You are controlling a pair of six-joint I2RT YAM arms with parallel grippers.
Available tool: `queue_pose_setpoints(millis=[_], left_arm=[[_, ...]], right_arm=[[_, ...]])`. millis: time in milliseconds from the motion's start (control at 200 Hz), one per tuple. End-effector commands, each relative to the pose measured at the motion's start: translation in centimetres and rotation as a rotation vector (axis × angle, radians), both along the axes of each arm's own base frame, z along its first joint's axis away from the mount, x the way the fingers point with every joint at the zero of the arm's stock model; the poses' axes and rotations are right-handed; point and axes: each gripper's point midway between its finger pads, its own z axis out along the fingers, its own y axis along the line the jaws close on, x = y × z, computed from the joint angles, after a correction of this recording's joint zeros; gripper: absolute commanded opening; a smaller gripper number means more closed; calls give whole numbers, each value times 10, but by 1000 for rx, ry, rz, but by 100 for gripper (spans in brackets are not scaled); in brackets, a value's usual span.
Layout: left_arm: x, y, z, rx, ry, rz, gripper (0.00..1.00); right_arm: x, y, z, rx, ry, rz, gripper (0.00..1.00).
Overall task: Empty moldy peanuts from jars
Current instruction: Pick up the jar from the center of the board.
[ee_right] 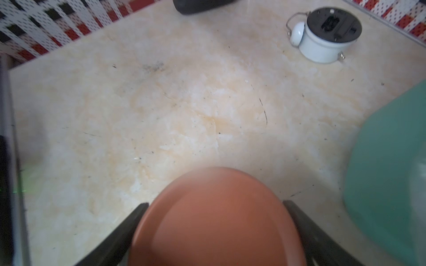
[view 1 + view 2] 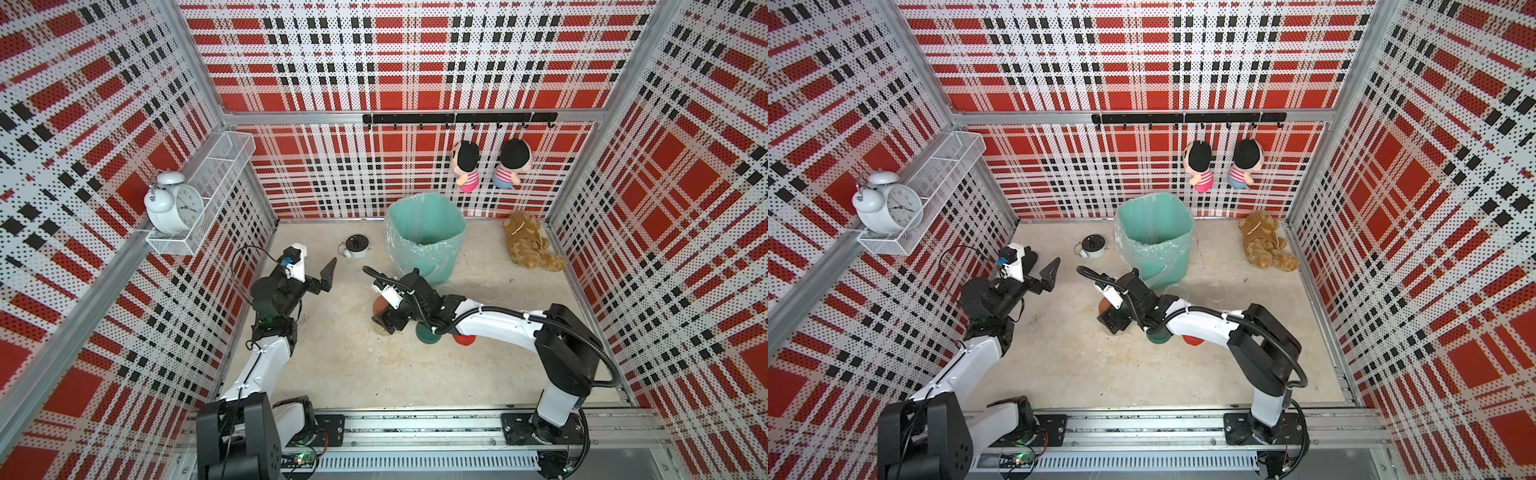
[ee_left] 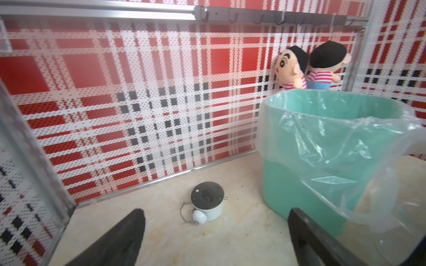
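Observation:
My right gripper [image 1: 215, 203] is shut on the terracotta brown lid [image 1: 216, 221], one finger on each side of its rim. In both top views that lid [image 2: 379, 305] shows beside the gripper [image 2: 385, 321], with a clear jar body [image 2: 383, 331] partly hidden under it. Two clear jars [image 2: 446, 289] [image 2: 486, 291] stand open near the bin. A dark green lid [image 2: 427, 333] and a red lid [image 2: 464, 340] lie half under the right arm. The moldy peanuts cannot be made out. My left gripper [image 2: 313, 266] [image 3: 216, 211] hangs open and empty at the far left.
The teal bin [image 2: 436, 266] with a clear liner stands at the back middle. A small white alarm clock [image 2: 356, 246] lies left of it. A brown teddy [image 2: 532, 245] lies at the back right, and two dolls [image 2: 465, 166] hang on the wall.

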Motion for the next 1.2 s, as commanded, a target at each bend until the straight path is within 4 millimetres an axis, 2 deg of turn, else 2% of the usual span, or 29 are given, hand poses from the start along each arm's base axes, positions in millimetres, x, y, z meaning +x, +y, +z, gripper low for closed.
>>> queue_pose_setpoints(millis=[0, 170, 341, 446, 561, 711, 747, 777, 982, 1197], left_arm=[[-14, -25, 21, 55, -84, -118, 98], [-32, -56, 31, 116, -135, -252, 98], [-43, -81, 37, 156, -147, -333, 98], [-46, -99, 39, 165, -143, -382, 98], [-45, -120, 42, 160, -131, -412, 98], [-43, -148, 47, 136, -114, -451, 98], [-39, -148, 48, 132, -109, -438, 98], [-44, -160, 48, 127, -106, -468, 98], [-42, -183, 39, 114, -64, -520, 98], [-42, -201, 37, 94, -53, -547, 98]], right_arm=[[-2, -6, 109, 216, -177, 63, 0], [-3, -40, 159, 240, -262, 53, 0], [0, -70, 195, 220, -365, 3, 0], [4, -81, 216, 231, -422, -18, 0], [6, -83, 238, 247, -481, -18, 0], [12, -79, 253, 263, -537, -10, 0], [14, -78, 255, 263, -545, -8, 0], [15, -77, 258, 265, -552, -6, 0], [17, -74, 269, 329, -567, 18, 0], [16, -73, 268, 391, -528, 62, 0]])
